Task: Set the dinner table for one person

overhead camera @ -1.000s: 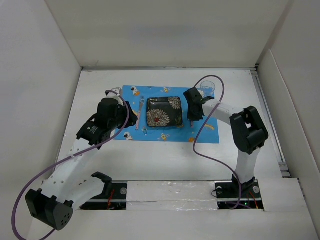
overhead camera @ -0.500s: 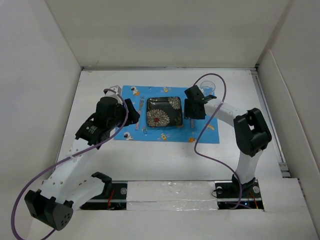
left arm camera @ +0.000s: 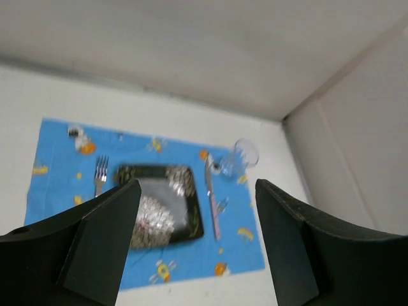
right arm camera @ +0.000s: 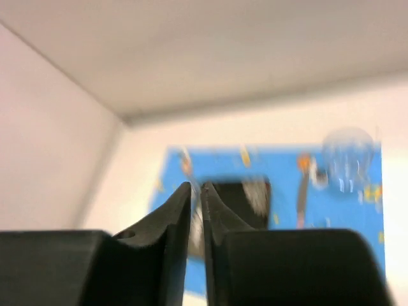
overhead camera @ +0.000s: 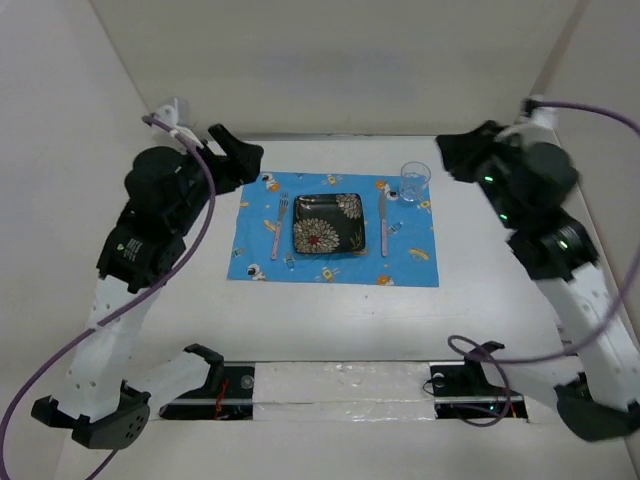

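The white tabletop fills the middle of the top view; on its far centre lies a blue placemat printed with small cartoon figures, any lettering too small to read; on it sit a dark flowered plate, a fork to its left, a knife to its right and a clear glass at the mat's upper right corner. A second ago both arms hung low over the mat; now the left pincer, spread wide and empty, is raised at upper left; the right pincer, pressed nearly together on nothing, is raised at upper right.
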Robot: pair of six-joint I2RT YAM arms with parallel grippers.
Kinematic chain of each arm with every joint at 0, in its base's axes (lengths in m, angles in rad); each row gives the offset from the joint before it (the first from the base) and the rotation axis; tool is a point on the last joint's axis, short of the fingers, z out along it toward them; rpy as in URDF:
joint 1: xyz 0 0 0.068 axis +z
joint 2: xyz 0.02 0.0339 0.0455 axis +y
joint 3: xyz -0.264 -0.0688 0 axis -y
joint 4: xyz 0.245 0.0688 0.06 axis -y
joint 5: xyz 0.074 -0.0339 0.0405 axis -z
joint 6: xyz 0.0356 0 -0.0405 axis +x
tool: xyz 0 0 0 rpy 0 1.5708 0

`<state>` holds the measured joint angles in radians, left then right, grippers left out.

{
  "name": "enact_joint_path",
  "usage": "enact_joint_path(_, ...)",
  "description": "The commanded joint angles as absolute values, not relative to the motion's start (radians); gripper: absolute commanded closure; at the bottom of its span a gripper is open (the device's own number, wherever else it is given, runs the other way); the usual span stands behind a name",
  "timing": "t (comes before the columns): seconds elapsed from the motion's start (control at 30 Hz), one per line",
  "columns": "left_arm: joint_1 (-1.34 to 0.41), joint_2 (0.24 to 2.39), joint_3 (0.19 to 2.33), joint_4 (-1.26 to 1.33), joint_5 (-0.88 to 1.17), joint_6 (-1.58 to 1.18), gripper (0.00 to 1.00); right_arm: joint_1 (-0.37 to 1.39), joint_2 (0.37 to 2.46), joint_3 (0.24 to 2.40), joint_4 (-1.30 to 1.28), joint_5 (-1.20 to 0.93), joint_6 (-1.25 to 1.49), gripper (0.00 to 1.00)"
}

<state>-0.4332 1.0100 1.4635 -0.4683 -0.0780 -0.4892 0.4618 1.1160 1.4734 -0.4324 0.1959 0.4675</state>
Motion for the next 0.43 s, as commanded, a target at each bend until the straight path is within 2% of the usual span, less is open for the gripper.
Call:
enact_joint_path(0.0,-0.439,1.005,1.642,-0.455,-0.192,-0.465,0.3,0.39,0.939,1.463,-0.311,0.346,0.506,0.7)
enact_joint_path(0.13,-0.439,0.922,1.611,-0.445,-0.297,-0.44,0.25,0.284,0.9,1.474,-0.423,0.367,0.532,0.51)
enact_joint_path(0.23,-0.439,0.849,1.493,-0.425,-0.34,-0.414,0.24,0.22,0.908,1.433,-0.498,0.303,0.554,0.43)
enact_joint_path(0.37,-0.439,0.801,1.385,-0.422,-0.35,-0.41,0.24,0.17,0.928,1.381,-0.529,0.189,0.575,0.41)
enact_joint_path(0.4,-0.439,0.796,1.365,-0.439,-0.338,-0.425,0.23,0.17,0.94,1.382,-0.531,0.137,0.583,0.38)
